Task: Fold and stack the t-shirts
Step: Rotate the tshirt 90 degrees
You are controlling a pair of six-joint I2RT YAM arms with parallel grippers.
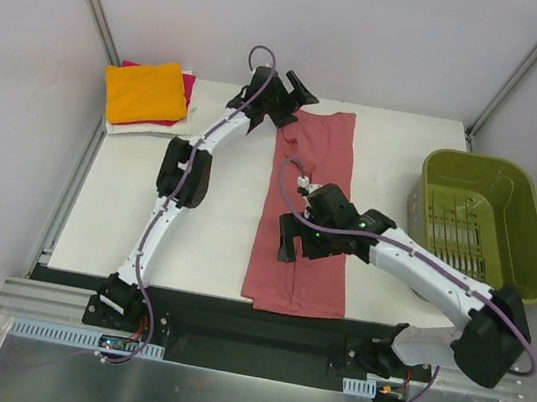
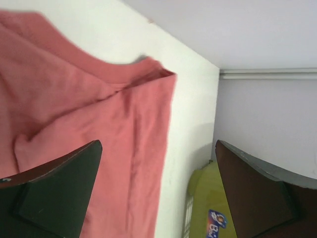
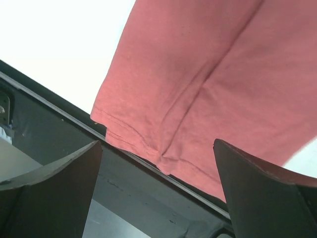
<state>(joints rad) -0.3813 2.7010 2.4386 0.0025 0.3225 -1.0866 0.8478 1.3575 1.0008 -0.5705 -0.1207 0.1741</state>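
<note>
A dusty salmon-red t-shirt [image 1: 321,163] lies folded into a long strip down the middle of the table, its hem at the front edge. My left gripper [image 1: 296,104] hovers open and empty over its far collar end; the left wrist view shows the shirt [image 2: 74,99] between and beyond the open gripper [image 2: 158,144]. My right gripper [image 1: 300,246] is open and empty above the shirt's lower half; the right wrist view shows the hem [image 3: 163,148] overhanging the table edge below the gripper [image 3: 157,143]. A folded orange shirt [image 1: 145,92] tops a stack with magenta [image 1: 188,82] and white [image 1: 118,124] at the far left corner.
An olive-green plastic basket [image 1: 532,263] stands on the table's right side; it also shows in the left wrist view [image 2: 208,208]. Grey walls close in the back and sides. A black rail [image 1: 260,323] runs along the table's front edge.
</note>
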